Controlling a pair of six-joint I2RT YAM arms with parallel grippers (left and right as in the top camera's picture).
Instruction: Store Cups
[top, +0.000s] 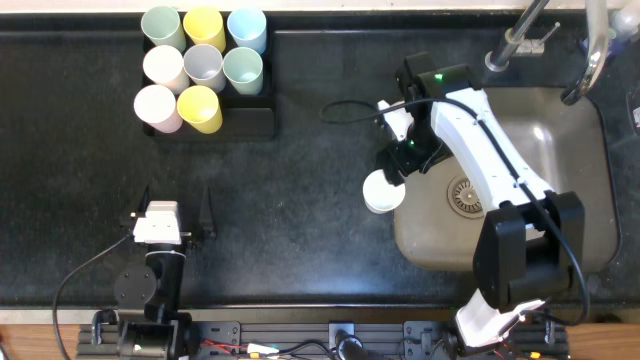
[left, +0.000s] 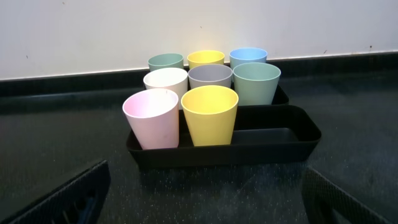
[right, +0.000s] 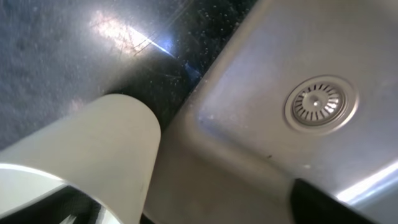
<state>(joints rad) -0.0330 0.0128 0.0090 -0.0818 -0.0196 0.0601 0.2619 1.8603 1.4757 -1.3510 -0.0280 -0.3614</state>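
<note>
Still open around the rim of the smooth, tapered cream cup, my right gripper is closing on it at the seam where the speckled black bench meets the brushed steel sink, with the arm bent back across the basin. The round slotted drain lies just beyond. My left gripper rests low over the bench, its ribbed fingers spread wide and empty, facing the black plastic tray, where eight matte pastel cups stand upright.
</note>
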